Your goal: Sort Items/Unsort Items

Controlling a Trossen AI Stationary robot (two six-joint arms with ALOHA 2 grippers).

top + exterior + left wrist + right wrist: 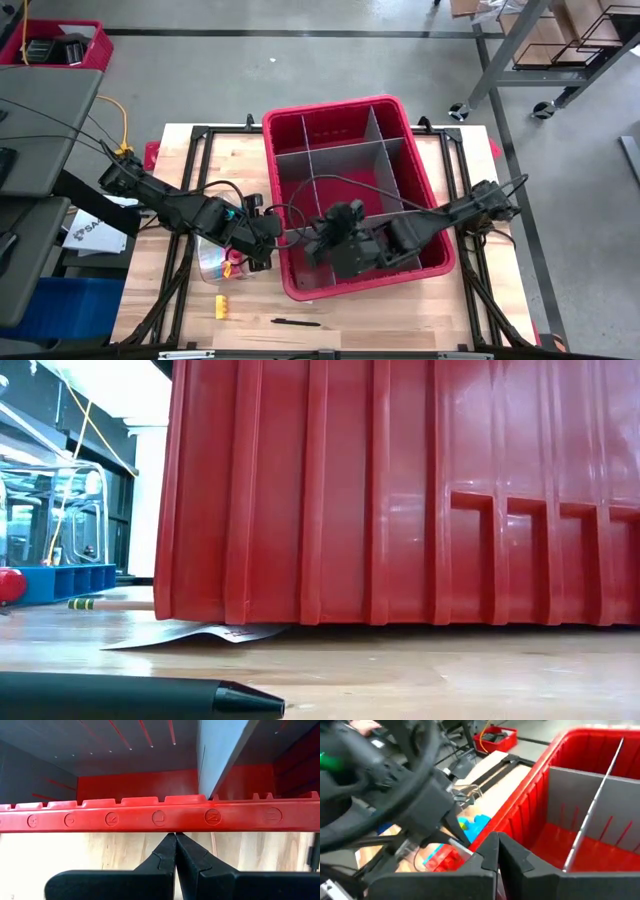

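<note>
Both grippers closed, empty — left gripper (175, 836) just outside red bin (290, 205) wall, right gripper (498, 837) over the bin's inside. Blocky pieces (222, 305), pen (295, 322) beside bin; clear container (215, 258) contents half-hidden by left arm.

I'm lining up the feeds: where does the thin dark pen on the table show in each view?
High view: the pen lies on bare table in front of the red bin, right of the yellow block.
Low view: blurred dark pen across the bottom left, tip pointing right.
Left wrist view: not in it.
Right wrist view: not in it.
Shared landmark: the red bin, seen in all four views.
</note>
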